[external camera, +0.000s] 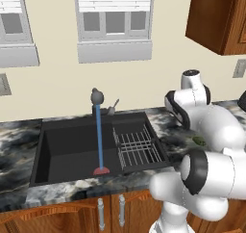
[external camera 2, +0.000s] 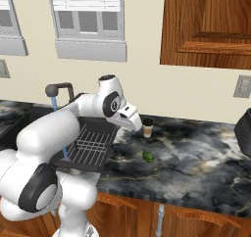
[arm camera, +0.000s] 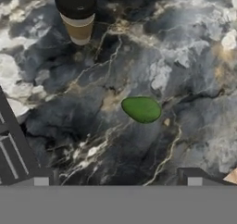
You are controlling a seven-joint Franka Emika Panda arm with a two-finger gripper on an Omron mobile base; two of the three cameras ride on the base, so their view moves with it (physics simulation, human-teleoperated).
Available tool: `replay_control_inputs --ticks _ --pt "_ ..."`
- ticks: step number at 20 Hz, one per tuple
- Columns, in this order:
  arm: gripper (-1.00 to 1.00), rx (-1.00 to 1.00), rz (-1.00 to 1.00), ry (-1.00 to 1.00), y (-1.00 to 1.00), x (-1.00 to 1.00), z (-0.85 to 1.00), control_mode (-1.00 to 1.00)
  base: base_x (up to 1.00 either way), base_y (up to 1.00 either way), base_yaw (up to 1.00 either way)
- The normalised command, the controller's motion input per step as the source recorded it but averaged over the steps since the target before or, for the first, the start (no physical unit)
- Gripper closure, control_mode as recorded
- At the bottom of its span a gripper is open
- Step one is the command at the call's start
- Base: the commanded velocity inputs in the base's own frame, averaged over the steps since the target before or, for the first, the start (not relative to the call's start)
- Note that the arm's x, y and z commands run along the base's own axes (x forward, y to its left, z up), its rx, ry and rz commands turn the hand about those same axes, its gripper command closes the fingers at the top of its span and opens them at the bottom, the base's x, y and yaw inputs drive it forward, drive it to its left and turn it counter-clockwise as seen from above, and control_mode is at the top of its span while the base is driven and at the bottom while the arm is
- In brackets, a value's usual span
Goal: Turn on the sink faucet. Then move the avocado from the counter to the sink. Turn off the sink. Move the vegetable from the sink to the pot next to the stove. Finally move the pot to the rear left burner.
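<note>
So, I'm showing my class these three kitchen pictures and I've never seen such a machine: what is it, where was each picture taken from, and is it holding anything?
It is a simulated white robot arm with a two-finger gripper. Two pictures come from cameras behind the arm, to its left and right; the third looks down from its hand. Water runs from the faucet into the black sink. On the marble counter lie a green avocado and a lidded coffee cup. The gripper is open above the avocado, holding nothing.
</note>
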Motion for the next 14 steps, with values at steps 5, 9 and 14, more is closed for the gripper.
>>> replay_control_inputs --ticks 5,9,14 --pt "-1.00 0.01 -0.04 0.08 -0.64 -0.30 -0.40 -1.00 0.00 0.00 0.00" --pt "-1.00 -0.02 -0.02 0.02 -0.24 -0.04 -0.38 -1.00 0.00 0.00 0.00" --pt "-1.00 -0.08 0.03 0.01 0.00 0.20 -0.31 -1.00 0.00 0.00 0.00"
